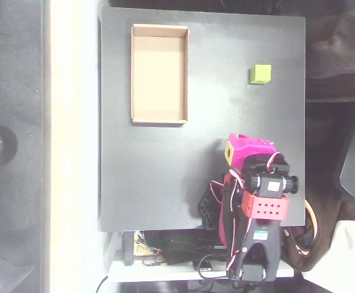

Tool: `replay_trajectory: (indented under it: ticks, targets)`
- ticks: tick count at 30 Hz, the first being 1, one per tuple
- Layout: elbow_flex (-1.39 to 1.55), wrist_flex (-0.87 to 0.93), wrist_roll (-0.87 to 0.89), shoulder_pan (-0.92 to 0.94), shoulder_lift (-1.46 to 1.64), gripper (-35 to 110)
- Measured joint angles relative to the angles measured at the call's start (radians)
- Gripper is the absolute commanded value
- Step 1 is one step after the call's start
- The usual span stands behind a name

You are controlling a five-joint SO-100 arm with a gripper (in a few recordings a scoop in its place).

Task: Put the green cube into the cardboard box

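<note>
On the black bench [153, 177], seen in the overhead view, the cardboard box [159, 74] lies toward the upper left, its long sides running up and down the picture and its tan floor bare. Well apart from it, near the bench's upper right edge, sits the green cube [260, 74], resting on the dark surface with nothing touching it. Lower down on the right side the arm is folded up over the bench's lower edge: a magenta head with a small yellow square patch [229, 152] on its left face, black motors behind it, and a red perforated bracket [266, 207] below those. The gripper [244, 149] points toward the top of the picture, well below the cube and to the right of the box. Its fingers are hidden from this angle under the magenta shell, so I cannot tell how far apart they stand; nothing shows between them. Cables [171, 250] bunch at the bench's lower edge beside the arm's base.
</note>
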Motion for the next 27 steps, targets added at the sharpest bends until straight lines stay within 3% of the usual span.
replay_trajectory:
  ticks: [14,27]
  targets:
    - [-0.782,0.000,-0.002,-0.008,-0.652,6]
    - [-1.092,0.000,-0.003,0.121,-1.020,6]
